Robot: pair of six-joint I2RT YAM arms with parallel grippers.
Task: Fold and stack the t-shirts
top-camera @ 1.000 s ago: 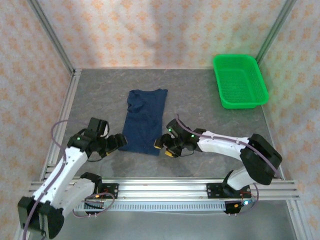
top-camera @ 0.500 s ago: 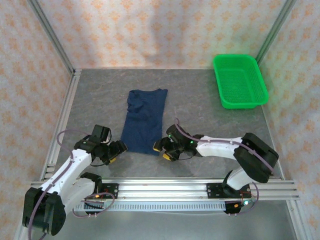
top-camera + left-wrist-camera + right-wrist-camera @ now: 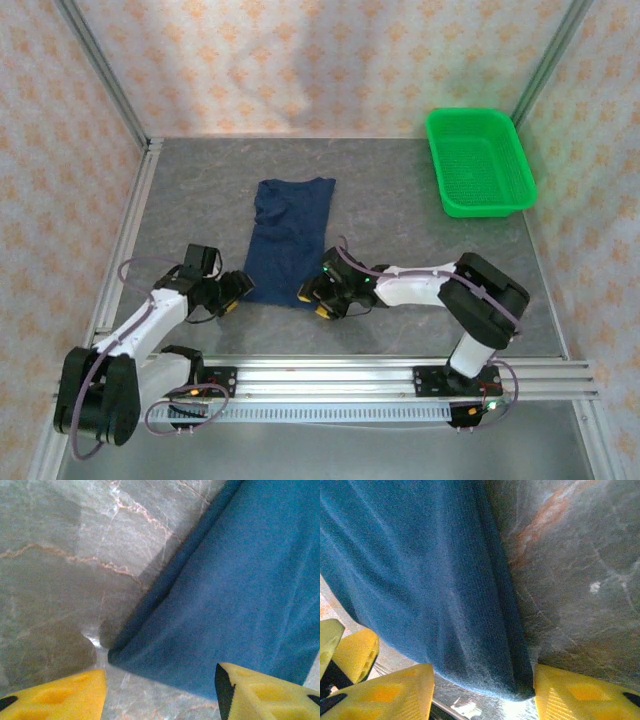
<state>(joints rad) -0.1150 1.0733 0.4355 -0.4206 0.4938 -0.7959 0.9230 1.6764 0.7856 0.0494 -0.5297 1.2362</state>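
We see the navy t-shirt (image 3: 291,238) lying as a long folded strip mid-table (image 3: 400,215), well apart from the green basket (image 3: 480,162). Our left gripper (image 3: 233,291) sits at its near left corner and our right gripper (image 3: 318,297) at its near right corner, both with jaws spread apart, the cloth edge between them unclamped

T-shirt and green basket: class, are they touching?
Apart. The top view shows the t-shirt lying mid-table and the basket in the far right corner, with bare table between them.
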